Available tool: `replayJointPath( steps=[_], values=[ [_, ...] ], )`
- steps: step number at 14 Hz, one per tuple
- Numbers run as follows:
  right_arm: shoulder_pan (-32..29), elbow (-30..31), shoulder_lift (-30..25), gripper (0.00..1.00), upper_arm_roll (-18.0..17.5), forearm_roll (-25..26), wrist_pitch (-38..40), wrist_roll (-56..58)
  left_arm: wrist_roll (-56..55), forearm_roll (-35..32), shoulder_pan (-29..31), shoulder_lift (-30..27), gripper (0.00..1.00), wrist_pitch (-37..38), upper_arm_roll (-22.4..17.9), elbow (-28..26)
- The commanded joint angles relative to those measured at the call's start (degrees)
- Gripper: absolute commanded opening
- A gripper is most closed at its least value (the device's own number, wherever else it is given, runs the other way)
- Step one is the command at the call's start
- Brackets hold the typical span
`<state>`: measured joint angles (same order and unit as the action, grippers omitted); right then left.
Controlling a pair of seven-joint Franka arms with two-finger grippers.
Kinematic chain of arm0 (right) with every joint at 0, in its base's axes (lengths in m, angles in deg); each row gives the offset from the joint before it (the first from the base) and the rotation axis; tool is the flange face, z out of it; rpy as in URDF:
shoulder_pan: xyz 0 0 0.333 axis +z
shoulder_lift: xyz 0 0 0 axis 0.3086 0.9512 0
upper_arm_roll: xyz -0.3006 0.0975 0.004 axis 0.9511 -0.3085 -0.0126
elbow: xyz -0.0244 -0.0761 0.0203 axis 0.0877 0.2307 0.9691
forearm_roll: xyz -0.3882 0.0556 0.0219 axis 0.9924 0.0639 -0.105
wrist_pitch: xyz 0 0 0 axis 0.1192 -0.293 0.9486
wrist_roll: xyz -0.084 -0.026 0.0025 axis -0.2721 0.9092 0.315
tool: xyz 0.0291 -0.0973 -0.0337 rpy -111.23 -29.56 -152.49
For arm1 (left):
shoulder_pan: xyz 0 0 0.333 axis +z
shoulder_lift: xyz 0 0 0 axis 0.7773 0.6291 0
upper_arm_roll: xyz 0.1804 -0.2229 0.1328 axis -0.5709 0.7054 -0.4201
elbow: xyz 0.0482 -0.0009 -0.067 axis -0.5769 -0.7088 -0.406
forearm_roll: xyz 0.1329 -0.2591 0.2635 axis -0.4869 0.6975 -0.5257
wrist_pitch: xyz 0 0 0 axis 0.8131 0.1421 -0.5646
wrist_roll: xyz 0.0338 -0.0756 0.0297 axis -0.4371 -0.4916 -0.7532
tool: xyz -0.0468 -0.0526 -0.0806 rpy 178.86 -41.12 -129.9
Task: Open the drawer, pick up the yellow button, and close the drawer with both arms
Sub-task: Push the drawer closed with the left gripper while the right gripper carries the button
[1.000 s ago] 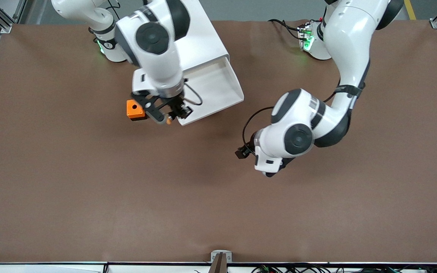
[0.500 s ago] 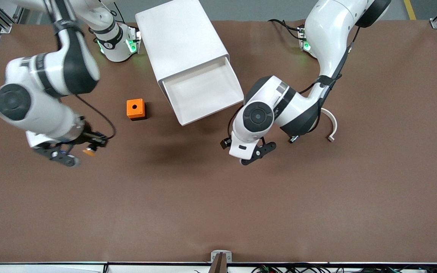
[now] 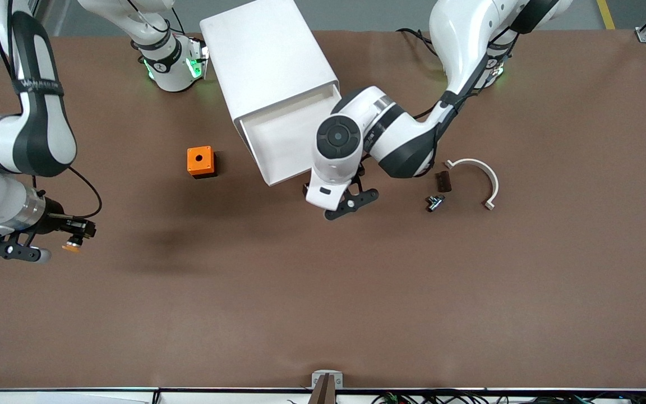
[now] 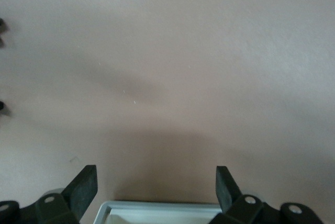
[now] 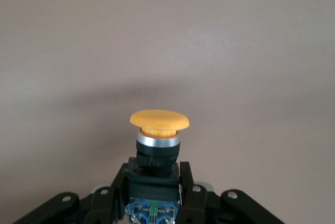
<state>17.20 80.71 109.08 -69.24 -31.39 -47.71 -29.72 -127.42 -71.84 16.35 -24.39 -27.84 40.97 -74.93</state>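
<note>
The white cabinet [image 3: 267, 62] stands near the arms' bases with its top drawer [image 3: 286, 134] pulled out and its tray bare. My left gripper [image 3: 351, 203] hangs open just in front of the drawer. In the left wrist view the left gripper [image 4: 155, 187] has its fingers wide apart, with the drawer's front rim [image 4: 157, 207] between them. My right gripper [image 3: 73, 235] is over the table at the right arm's end, shut on the button [image 3: 69, 246]. The right wrist view shows the button's orange cap [image 5: 158, 121] sticking out of the right gripper [image 5: 154, 182], which clamps the black-and-blue body.
An orange cube with a hole [image 3: 200, 161] sits on the table beside the drawer, toward the right arm's end. Toward the left arm's end lie a white curved piece [image 3: 477, 168], a small dark brown piece [image 3: 442, 180] and a small black and metal piece [image 3: 434, 202].
My right arm has swung from the drawer's front corner out to its end of the table, carrying the button. My left arm has moved in to the drawer's front.
</note>
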Motion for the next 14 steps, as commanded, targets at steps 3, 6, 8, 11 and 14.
replayJointPath(
  steps=[3,6,8,11,14],
  values=[
    [-7.13,1.45,6.99,0.0,-1.57,-0.2,-6.98,10.41,-4.03,-0.8,-2.94,-1.83,0.99,-0.06,0.46,-2.25],
    [-8.2,1.36,9.81,0.0,-1.74,-0.37,-7.86,11.9,-4.83,-0.19,-5.67,-1.57,0.99,-0.15,0.55,-2.34],
    [-8.9,1.45,11.3,0.0,-1.66,-5.87,-8.48,16.71,-6.58,1.82,-6.46,-1.48,0.99,-0.15,0.55,-2.34],
    [-9.34,1.36,13.59,0.0,-1.48,-10.48,-12.16,22.89,-6.85,3.59,-7.43,-1.48,0.99,-0.15,0.46,-2.34],
    [-9.86,1.45,15.09,0.0,-1.48,-10.48,-15.68,22.99,-7.03,7.19,-8.31,-1.22,0.99,-0.06,0.46,-2.34]
  ],
)
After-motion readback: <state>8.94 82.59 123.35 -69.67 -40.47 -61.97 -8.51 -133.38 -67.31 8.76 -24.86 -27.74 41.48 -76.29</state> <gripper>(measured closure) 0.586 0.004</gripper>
